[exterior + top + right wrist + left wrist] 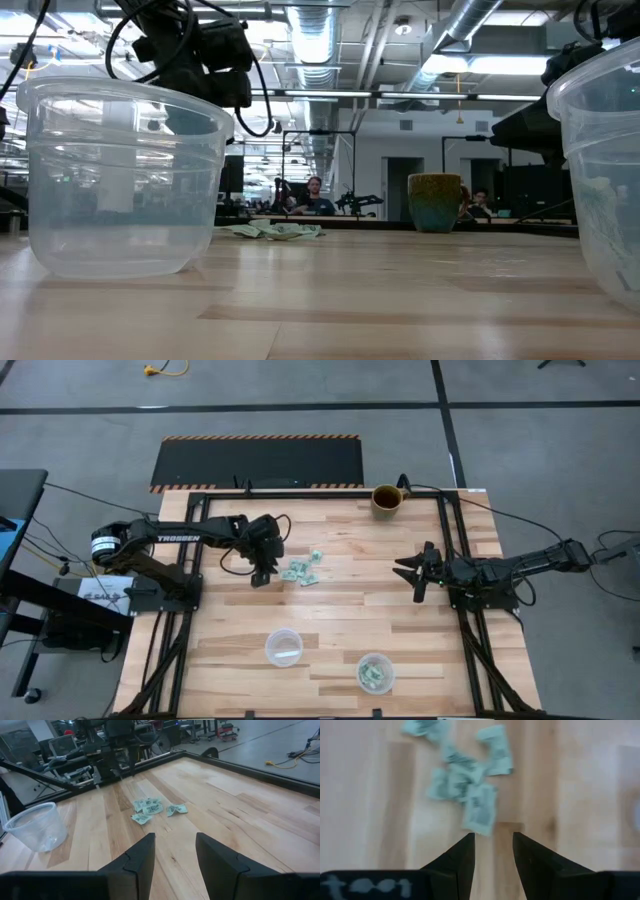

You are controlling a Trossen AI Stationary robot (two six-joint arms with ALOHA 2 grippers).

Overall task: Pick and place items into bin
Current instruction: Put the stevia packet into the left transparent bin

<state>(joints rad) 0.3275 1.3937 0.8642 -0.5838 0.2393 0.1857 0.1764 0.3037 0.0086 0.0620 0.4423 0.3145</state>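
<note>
From overhead I have the left gripper (262,574) hanging at about nine o'clock of the small pile of packets (301,571), just beside it, lined up for a pick, I judge. The right gripper (417,572) waits well off at three o'clock, pointing back toward the pile. Two clear cups sit toward six o'clock: the empty cup (284,647) and the second cup (375,672), which already holds a few mint-green pieces, so I take it for the bin. A brown mug (387,499) stands between one and two o'clock on the table (340,610), pale butcher-block strips.

At table height, the packets lie flat and crumpled, low on the wood; the cups are thin, see-through plastic.

Through the left wrist camera, my fingers (462,857) stand apart with nothing between them, the nearest printed, papery packet just ahead.

Through the right wrist camera, those fingers (142,855) are also parted and empty, facing the pile.
</note>
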